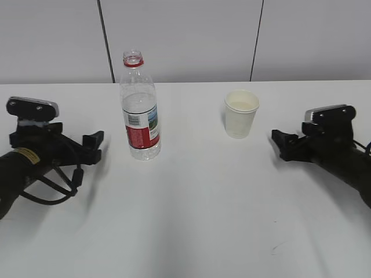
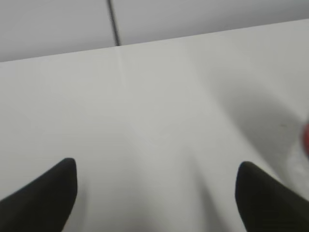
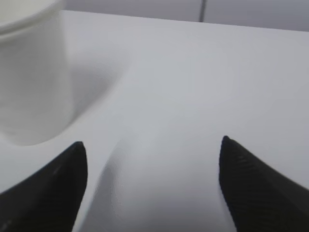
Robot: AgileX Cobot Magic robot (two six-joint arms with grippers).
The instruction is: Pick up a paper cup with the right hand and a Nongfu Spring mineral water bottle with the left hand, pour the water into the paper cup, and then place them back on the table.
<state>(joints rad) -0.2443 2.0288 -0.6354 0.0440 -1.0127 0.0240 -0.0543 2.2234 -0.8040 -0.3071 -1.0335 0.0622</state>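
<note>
The water bottle point(image 1: 139, 110) stands upright and capless on the white table point(image 1: 191, 202), left of centre, with a red-and-white label and water inside. Only a red blur of it shows at the right edge of the left wrist view point(image 2: 305, 137). The paper cup point(image 1: 240, 113) stands upright right of centre and shows at the upper left of the right wrist view point(image 3: 31, 72). My left gripper point(image 1: 94, 145) is open and empty, left of the bottle; in its wrist view point(image 2: 157, 176) only table lies between its fingers. My right gripper point(image 1: 281, 142) is open and empty, right of the cup, also seen in the right wrist view point(image 3: 152, 159).
A grey panelled wall point(image 1: 185, 35) with dark seams runs behind the table's far edge. A small dark scuff mark point(image 1: 273, 250) lies on the table near the front right.
</note>
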